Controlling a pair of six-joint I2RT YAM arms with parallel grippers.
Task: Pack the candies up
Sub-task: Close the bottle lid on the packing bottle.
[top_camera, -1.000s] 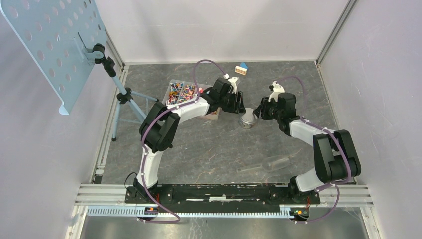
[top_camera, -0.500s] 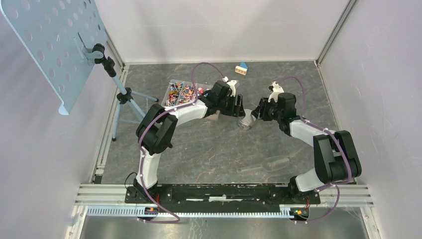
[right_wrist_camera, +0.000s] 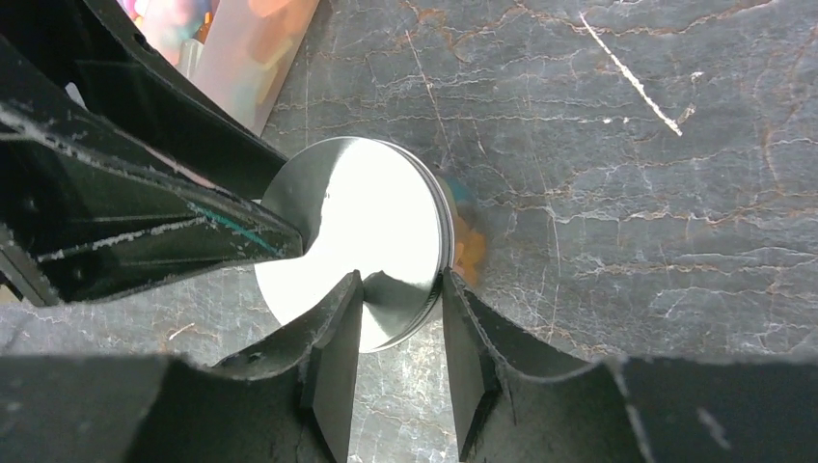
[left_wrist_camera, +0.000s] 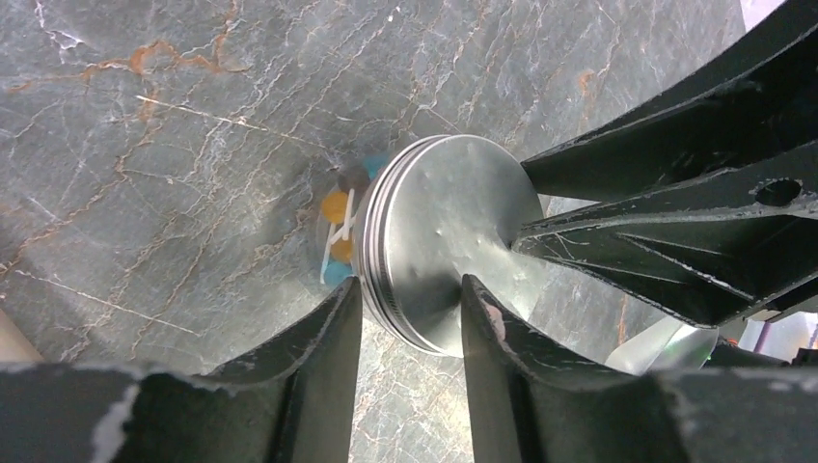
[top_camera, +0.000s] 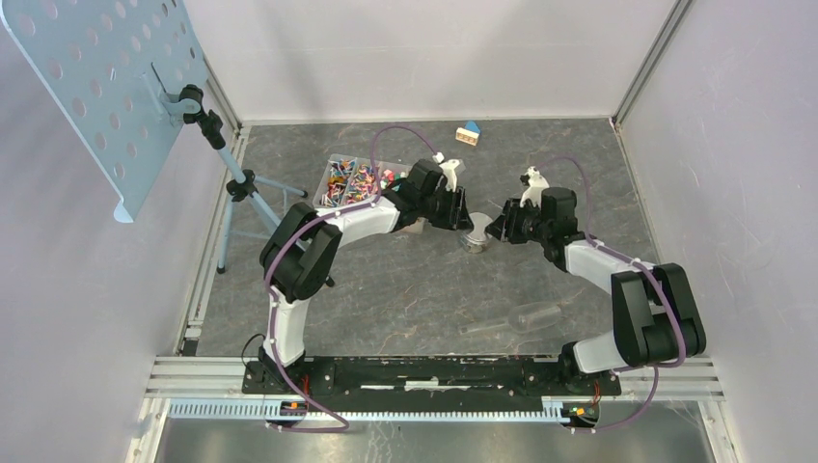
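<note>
Candies (left_wrist_camera: 335, 205), tiny orange-blue, sitting in clear jar (top_camera: 473, 236), slick silver metal lid (left_wrist_camera: 453, 222); light, ribbed rim gripping best. Left gripper (left_wrist_camera: 410, 294), right gripper (right_wrist_camera: 403, 289) straddling lid, clamp unclear.

A small blue-roofed wooden toy house (top_camera: 469, 132) sits near the far edge of the grey, marble-patterned table (top_camera: 405, 289). A clear bottle (top_camera: 526, 316) lies on its side toward the near right. At left, a pale perforated panel (top_camera: 106, 87) tilts on a blue-legged tripod (top_camera: 241, 193).
</note>
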